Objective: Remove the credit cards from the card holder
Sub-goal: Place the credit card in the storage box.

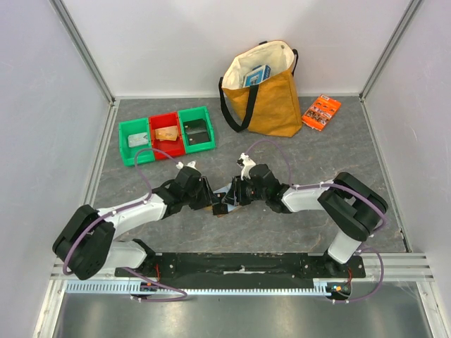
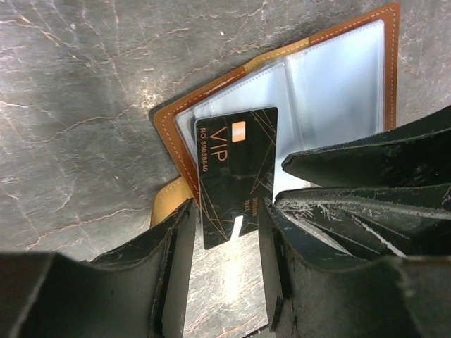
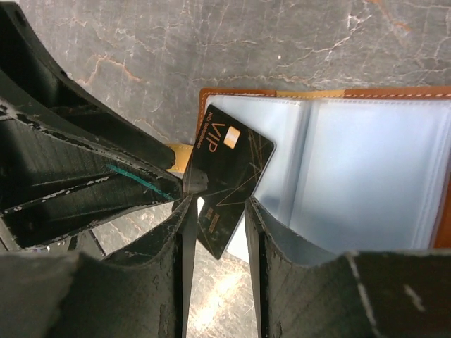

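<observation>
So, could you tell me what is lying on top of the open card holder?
A black VIP card covers part of the card holder and its pale pockets. Anything beneath the card is hidden.

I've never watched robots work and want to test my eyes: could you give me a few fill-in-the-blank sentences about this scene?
The black card bears the large letters ___. The card holder lies ___ on the table. The bin between the two green bins is ___.
Missing words: VIP; open; red.
</observation>
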Available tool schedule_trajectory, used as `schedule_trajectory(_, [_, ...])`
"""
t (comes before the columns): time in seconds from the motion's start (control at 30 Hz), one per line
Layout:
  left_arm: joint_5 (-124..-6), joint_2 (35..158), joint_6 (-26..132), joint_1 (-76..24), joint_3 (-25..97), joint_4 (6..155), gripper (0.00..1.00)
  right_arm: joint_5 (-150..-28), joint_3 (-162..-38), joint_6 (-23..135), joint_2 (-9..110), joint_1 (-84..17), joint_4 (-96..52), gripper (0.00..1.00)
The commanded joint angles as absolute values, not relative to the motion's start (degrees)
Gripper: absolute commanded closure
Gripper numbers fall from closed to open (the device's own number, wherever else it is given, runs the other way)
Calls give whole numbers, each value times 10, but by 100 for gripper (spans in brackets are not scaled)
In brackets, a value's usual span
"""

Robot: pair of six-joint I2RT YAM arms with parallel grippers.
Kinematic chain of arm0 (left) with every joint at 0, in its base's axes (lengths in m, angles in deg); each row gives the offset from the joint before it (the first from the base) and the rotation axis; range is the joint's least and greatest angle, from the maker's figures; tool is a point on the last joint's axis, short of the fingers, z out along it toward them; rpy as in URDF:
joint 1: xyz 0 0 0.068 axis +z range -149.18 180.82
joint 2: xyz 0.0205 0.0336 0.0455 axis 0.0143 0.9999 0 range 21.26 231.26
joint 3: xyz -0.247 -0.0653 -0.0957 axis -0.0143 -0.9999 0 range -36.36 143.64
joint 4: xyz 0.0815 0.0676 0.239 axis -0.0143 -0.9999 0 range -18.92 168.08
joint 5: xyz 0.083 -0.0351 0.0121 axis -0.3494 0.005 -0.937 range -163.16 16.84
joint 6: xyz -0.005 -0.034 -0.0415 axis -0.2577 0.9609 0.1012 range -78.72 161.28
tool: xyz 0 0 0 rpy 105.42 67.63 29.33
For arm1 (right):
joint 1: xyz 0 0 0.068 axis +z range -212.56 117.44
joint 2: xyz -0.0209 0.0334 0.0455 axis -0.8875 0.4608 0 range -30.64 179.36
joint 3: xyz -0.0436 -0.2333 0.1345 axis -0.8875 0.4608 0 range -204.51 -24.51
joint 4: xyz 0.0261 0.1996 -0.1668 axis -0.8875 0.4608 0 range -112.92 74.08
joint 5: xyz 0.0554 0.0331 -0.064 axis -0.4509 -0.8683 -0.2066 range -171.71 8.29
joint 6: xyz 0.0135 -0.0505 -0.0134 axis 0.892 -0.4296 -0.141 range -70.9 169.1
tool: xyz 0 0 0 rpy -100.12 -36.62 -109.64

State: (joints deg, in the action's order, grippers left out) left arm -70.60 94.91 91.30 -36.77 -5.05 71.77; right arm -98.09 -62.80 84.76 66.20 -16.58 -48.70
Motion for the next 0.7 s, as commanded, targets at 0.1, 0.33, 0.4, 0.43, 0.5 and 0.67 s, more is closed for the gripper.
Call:
schedule_trajectory(0.1, [-681, 947, 919, -342, -87, 768, 53, -1006, -655, 850, 696, -176, -514, 62])
schedule_trajectory(0.33, [-652, 961, 930, -332, -106, 813, 54, -1037, -652, 850, 717, -176, -526, 64])
schedule_trajectory(0.4, [-643, 961, 934, -331, -112, 826, 55, -1044, -654, 850, 720, -176, -529, 64])
schedule_trajectory(0.43, [-639, 961, 937, -332, -115, 831, 55, -1046, -655, 850, 722, -176, -529, 64])
schedule_trajectory(0.5, [-633, 963, 939, -328, -118, 838, 57, -1049, -656, 850, 724, -176, -528, 64])
schedule_trajectory(0.67, [-629, 951, 950, -325, -125, 841, 69, -1050, -655, 850, 725, -175, -529, 64])
